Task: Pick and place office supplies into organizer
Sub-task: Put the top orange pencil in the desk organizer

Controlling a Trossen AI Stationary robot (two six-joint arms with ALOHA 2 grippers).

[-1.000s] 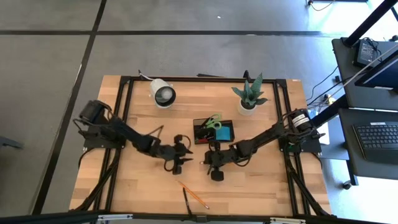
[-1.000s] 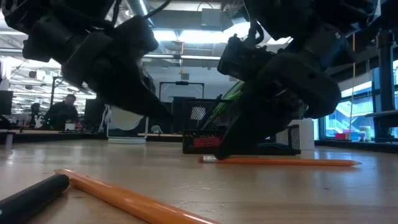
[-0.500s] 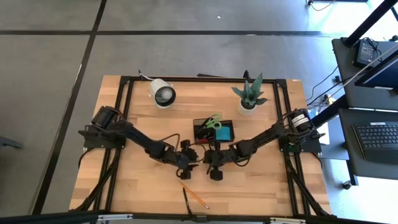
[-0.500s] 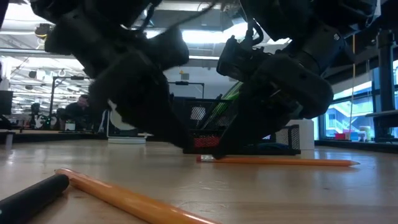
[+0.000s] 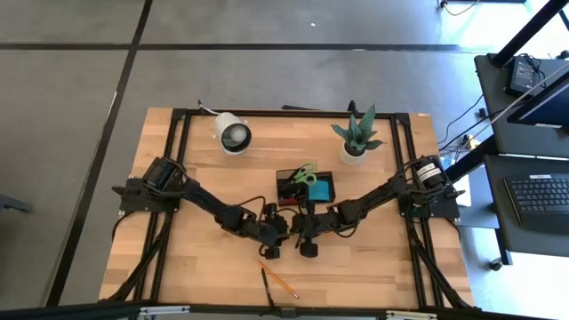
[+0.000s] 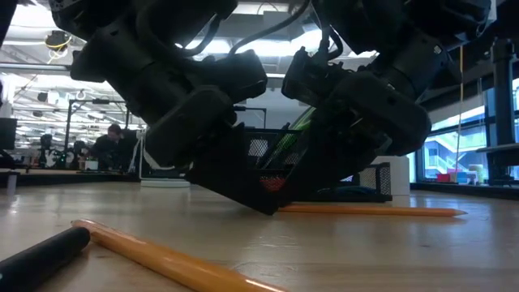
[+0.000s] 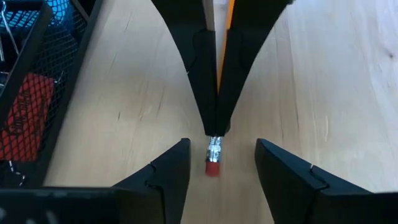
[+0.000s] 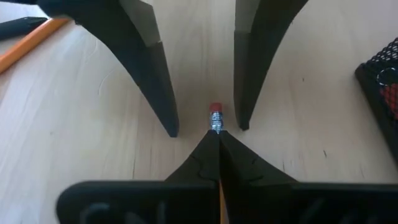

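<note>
My right gripper (image 8: 217,134) is shut on an orange pencil (image 6: 365,211) just in front of the black mesh organizer (image 5: 286,188). The pencil's red eraser (image 7: 212,168) sticks out past its fingertips. My left gripper (image 7: 222,146) is open and faces it tip to tip. Its fingers (image 8: 155,81) stand on either side of the eraser without touching. Green scissors (image 5: 307,173) and a blue pad (image 5: 324,188) sit in the organizer. In the high view the arms hide the held pencil. My right gripper pinches the orange pencil between its two fingers just behind the metal ferrule (image 8: 216,126), at the eraser end. The fingers lie along the pencil, slanting down from the table's right. The pencil stays level at the tabletop, its pointed end (image 6: 464,213) toward the right.
A second orange pencil (image 5: 279,279) and a black pen (image 5: 265,286) lie near the table's near edge. The white round lamp-like object (image 5: 233,133) and the potted plant (image 5: 356,138) stand at the far side. Bare wood lies left and right of the grippers.
My left gripper has moved toward the table's right and down, toward my right gripper, until its open fingers flank the pencil's eraser end. The right gripper and the pencil have stayed in place.
</note>
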